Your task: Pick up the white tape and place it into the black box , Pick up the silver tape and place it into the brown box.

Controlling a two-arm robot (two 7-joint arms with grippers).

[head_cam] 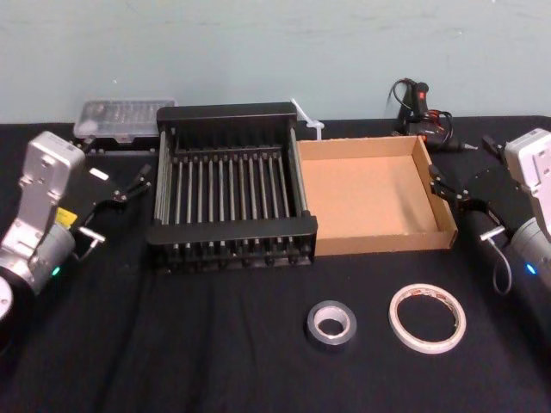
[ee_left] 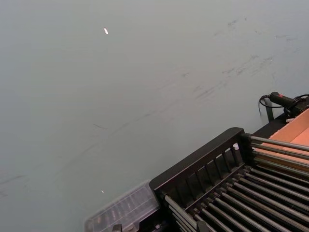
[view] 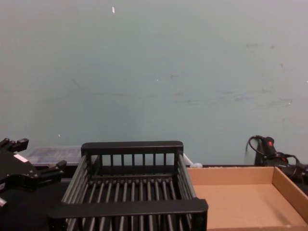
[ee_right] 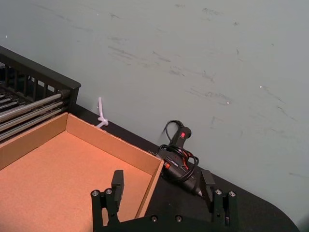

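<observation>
- White tape (head_cam: pixel 428 348) lies flat on the black table (head_cam: pixel 215 361) at about 5 o'clock in the head view, untouched.
- Silver tape (head_cam: pixel 331 338) lies flat just to its 9 o'clock, apart from it.
- Black box (head_cam: pixel 231 230) sits mid-table, with the brown box (head_cam: pixel 366 194) against its 3 o'clock side. The chest view cuts off the near ends of both.
- Left gripper (head_cam: pixel 138 183) hovers at 9 o'clock beside the black box, its claw spread and holding nothing. Its arm runs off the frame edge.
- Right gripper (head_cam: pixel 443 185) hovers at 3 o'clock over the brown box's wall, its claw wide and holding nothing.
- A glue gun (head_cam: pixel 420 107) at 1 o'clock and a clear case (head_cam: pixel 120 116) at 11 o'clock are partly hidden behind the boxes.
</observation>
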